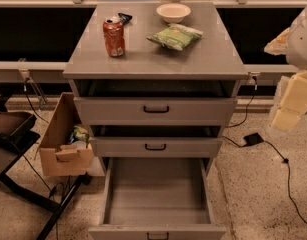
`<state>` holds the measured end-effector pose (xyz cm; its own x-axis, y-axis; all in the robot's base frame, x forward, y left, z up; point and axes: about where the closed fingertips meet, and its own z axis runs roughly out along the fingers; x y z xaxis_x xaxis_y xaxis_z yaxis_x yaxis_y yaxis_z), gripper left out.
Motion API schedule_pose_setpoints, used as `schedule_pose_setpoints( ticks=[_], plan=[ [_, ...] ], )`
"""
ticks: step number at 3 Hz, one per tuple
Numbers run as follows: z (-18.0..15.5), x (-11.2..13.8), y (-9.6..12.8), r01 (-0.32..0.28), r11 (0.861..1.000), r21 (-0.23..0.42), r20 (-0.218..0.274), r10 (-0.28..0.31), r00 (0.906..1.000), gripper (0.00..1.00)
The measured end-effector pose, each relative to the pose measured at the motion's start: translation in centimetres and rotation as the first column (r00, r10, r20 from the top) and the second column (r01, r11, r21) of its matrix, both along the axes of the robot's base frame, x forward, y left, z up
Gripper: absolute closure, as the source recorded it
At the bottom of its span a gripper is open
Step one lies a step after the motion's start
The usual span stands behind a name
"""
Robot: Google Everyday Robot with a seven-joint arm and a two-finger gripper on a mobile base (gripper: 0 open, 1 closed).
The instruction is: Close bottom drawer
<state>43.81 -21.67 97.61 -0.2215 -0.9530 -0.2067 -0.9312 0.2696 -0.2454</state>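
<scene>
Bottom drawer (pixel 156 194) open, plain grey tray; pincer (pixel 291 101) far right.

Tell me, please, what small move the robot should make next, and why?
Probably swing the gripper, now at the right edge well clear of the cabinet, down and left toward the front of the bottom drawer. That drawer stands pulled far out, and the gripper is not touching it.
</scene>
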Motion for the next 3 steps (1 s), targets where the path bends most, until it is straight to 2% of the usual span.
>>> schedule_pose_setpoints(
  ticks=[1,2,3],
  plan=[
    [0.0,0.0,0.0,0.0,1.0,0.0,0.0,0.0,1.0,0.0],
    [-2.1,-0.1,0.1,0.024,1.0,0.016,-0.034,-0.024,0.9991,0.0],
    [-11.5,-0.5,1.3,0.092,0.995,0.027,-0.174,-0.086,0.9811,0.0]
  ],
)
